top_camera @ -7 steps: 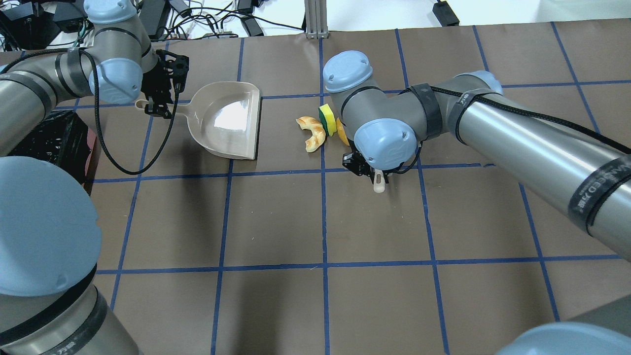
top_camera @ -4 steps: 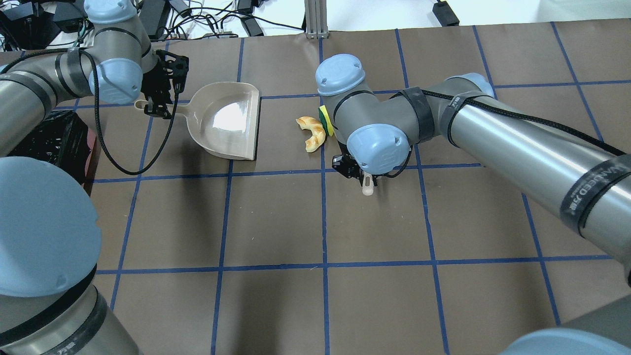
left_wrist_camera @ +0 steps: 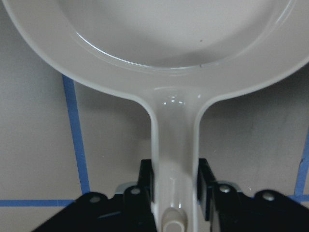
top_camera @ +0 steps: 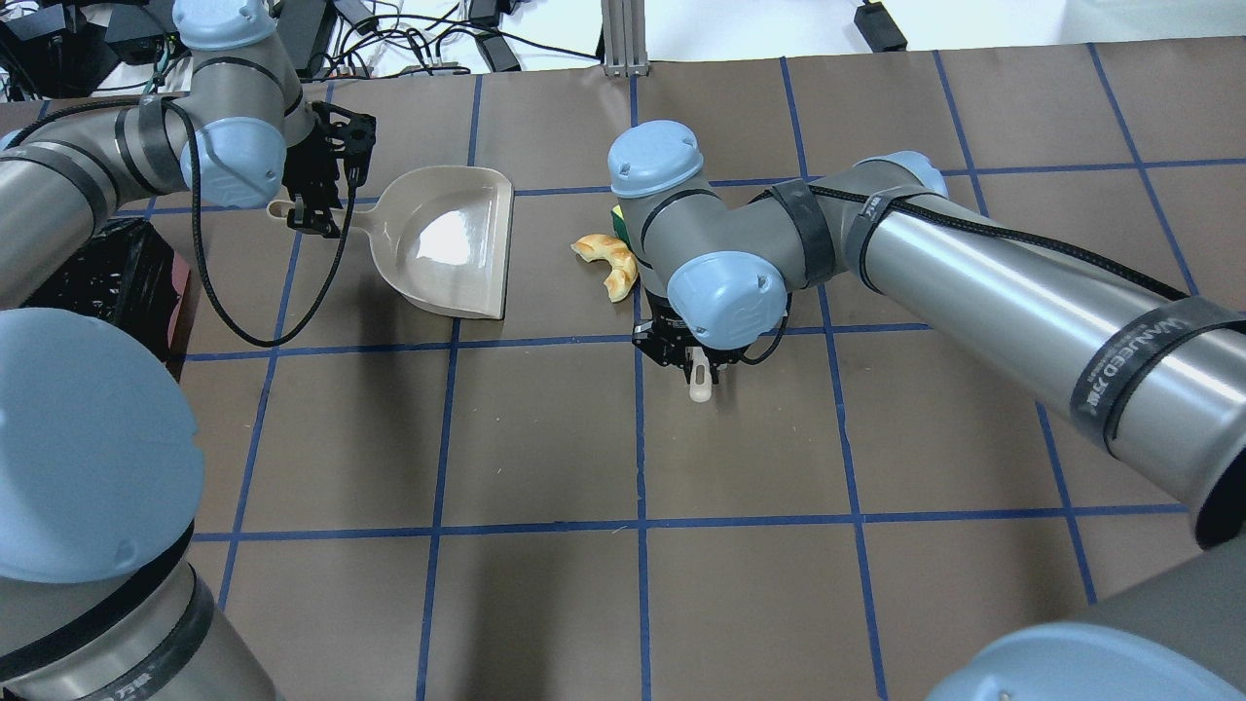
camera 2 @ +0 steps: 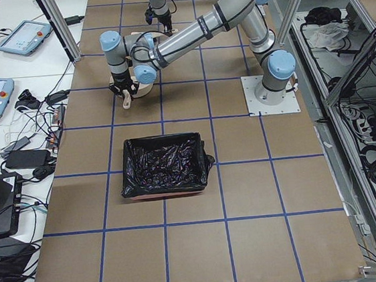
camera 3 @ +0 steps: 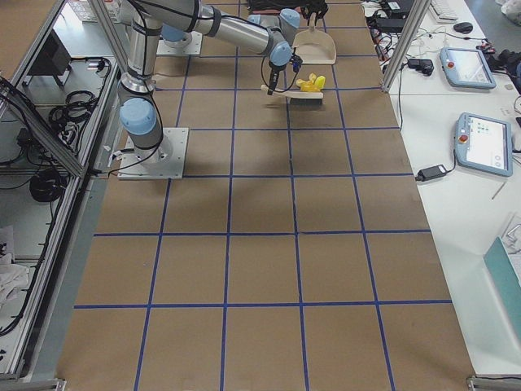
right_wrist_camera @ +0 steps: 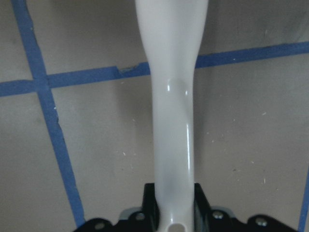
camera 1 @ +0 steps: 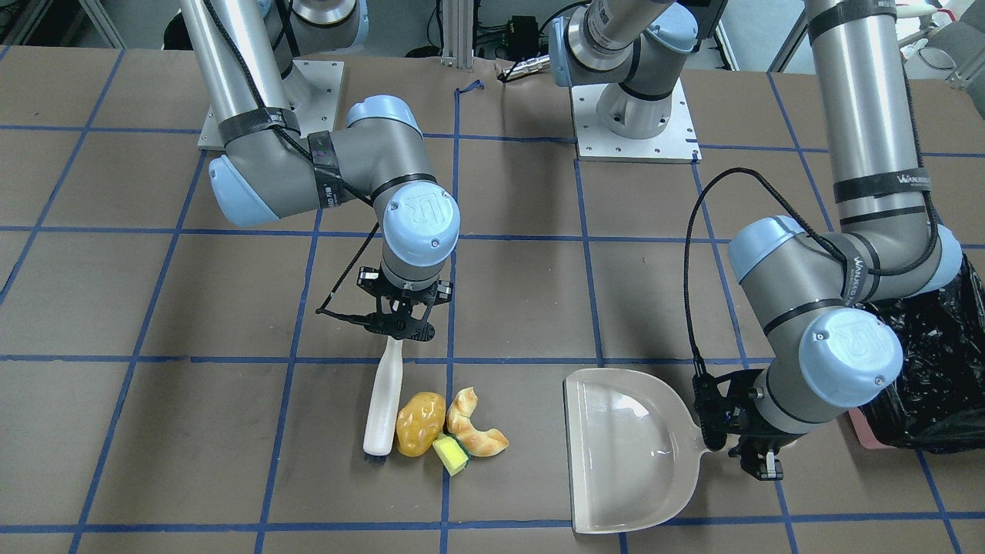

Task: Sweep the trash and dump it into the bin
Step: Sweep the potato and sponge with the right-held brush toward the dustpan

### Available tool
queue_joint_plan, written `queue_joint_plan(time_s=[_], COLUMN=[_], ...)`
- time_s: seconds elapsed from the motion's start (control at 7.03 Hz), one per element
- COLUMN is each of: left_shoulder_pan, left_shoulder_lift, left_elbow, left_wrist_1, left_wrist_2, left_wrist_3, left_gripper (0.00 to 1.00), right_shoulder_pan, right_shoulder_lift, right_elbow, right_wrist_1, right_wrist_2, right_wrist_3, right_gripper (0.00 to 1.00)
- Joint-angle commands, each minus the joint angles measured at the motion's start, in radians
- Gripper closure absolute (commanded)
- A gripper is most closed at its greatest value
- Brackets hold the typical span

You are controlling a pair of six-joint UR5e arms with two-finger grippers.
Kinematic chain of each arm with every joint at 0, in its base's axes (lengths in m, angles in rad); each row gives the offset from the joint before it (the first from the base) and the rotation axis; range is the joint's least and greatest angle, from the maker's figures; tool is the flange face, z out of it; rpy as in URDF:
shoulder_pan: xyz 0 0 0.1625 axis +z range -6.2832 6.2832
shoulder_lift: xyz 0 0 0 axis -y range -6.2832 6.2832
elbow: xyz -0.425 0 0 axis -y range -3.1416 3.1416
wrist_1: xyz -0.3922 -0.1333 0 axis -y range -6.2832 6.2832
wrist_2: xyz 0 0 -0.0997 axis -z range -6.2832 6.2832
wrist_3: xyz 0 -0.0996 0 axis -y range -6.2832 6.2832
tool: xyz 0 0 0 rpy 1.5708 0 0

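Note:
My right gripper [camera 1: 400,329] is shut on the white handle of a brush [camera 1: 382,408], whose head rests on the table against the trash. The potato [camera 1: 420,423], croissant piece [camera 1: 473,431] and sponge block [camera 1: 451,454] lie bunched beside the brush. In the overhead view only the croissant [top_camera: 608,261] shows fully, since my right arm covers the potato. My left gripper [camera 1: 758,450] is shut on the handle of the beige dustpan [camera 1: 627,454], which lies empty with its mouth facing the trash. The bin [camera 1: 931,369], lined with a black bag, stands behind my left arm.
The bin [camera 2: 163,165] shows whole in the exterior left view, near the middle of the picture. Brown table paper with blue tape grid lines covers the table. Cables and power bricks [top_camera: 428,39] lie beyond the far table edge.
My right arm has moved left with the brush, pushing the trash toward the dustpan. The croissant has shifted left and the sponge is now mostly under the arm. The dustpan has barely moved.

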State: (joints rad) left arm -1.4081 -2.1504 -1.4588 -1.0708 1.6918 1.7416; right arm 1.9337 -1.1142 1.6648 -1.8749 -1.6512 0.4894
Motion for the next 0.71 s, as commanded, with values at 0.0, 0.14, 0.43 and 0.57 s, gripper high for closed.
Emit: queue_joint_plan(time_s=[0.0, 0.14, 0.43, 0.57], left_shoulder_pan=[0.0, 0.0, 0.0, 0.0], left_shoulder_lift=[0.0, 0.0, -0.002, -0.002], left_elbow=[0.0, 0.0, 0.0, 0.0], left_wrist_1=[0.0, 0.0, 0.0, 0.002], left_wrist_2=[0.0, 0.0, 0.0, 0.0], left_wrist_3=[-0.001, -0.001, -0.001, -0.001], left_gripper=[0.82, 0.82, 0.82, 0.82], right_shoulder_pan=[0.022, 0.024, 0.045, 0.059], right_shoulder_lift=[0.034, 0.042, 0.045, 0.044], right_elbow=[-0.045, -0.053, -0.072, -0.073], right_wrist_1=[0.002, 0.0, 0.0, 0.0], right_wrist_2=[0.021, 0.042, 0.083, 0.091], right_wrist_3=[0.029, 0.055, 0.107, 0.124], right_gripper=[0.98, 0.98, 0.98, 0.98])
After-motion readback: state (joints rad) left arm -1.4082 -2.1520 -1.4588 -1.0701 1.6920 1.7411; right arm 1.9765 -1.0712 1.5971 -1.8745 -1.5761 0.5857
